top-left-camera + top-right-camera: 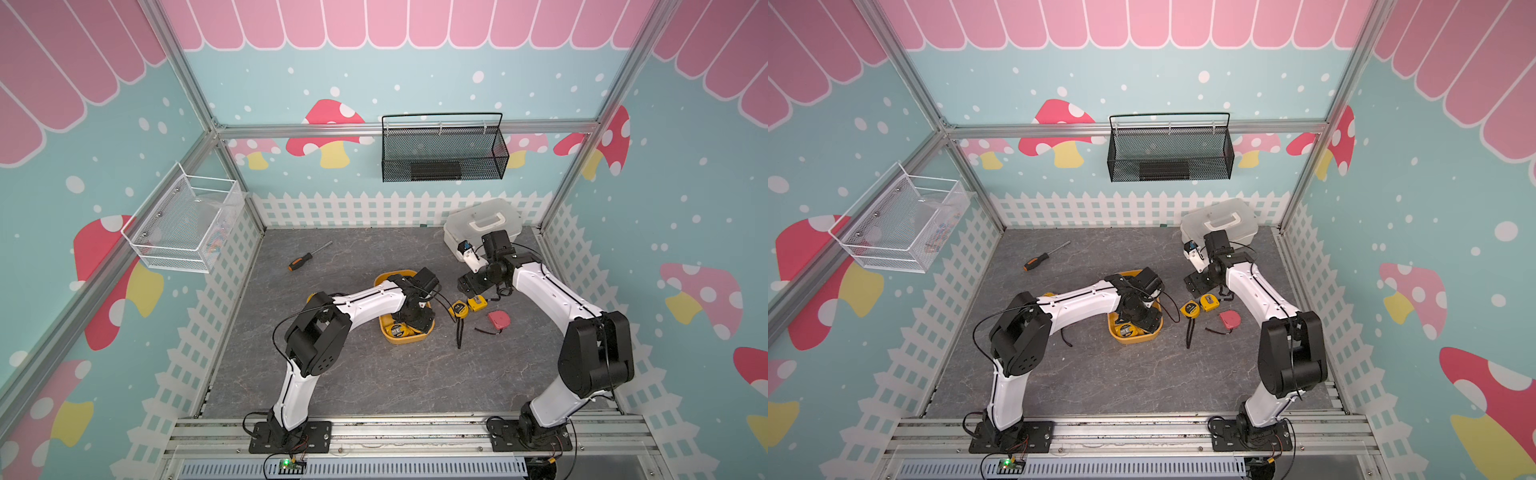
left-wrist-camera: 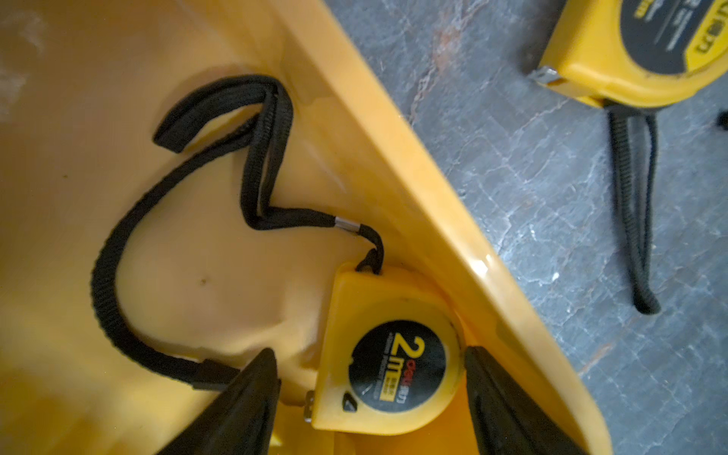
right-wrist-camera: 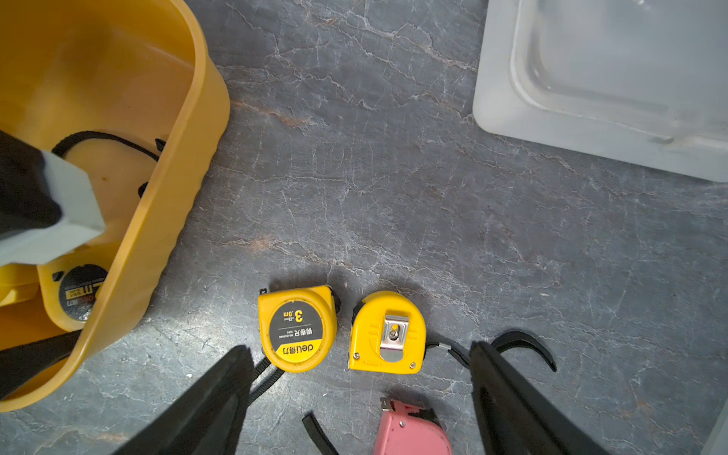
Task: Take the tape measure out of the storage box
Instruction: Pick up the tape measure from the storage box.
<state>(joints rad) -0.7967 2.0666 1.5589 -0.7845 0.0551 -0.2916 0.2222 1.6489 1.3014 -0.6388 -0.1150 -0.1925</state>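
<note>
Tape [image 2: 390, 366] is in the box [image 2: 433, 205], flat, "2m" label up, at the end nearest the arm bases in both top views [image 1: 395, 330] [image 1: 1126, 330]. It's tight against the side wall. Its black strap [image 2: 114, 256] loops loose across the box floor.

Left fingers [image 2: 244, 405] are apart and down inside the box, one on each side of the tape. One of them is in the gap between the tape and the wall. Can't tell if either pad touches the tape. Nothing is clamped.

Right fingers [image 3: 212, 402] are apart too, holding nothing, hovering over the desk [image 3: 394, 197] beside the box.

Three more tapes lie out on the desk, right of the box:
- A yellow 3 m one [image 3: 297, 329], label up.
- A yellow one with its clip up [image 3: 388, 333], just beside the first.
- A pink one [image 3: 409, 429], nearer the arm bases.

White case [image 1: 478, 220] sits at the far right corner of the desk, and a screwdriver [image 1: 307, 257] is at the far left, well apart from the box.
</note>
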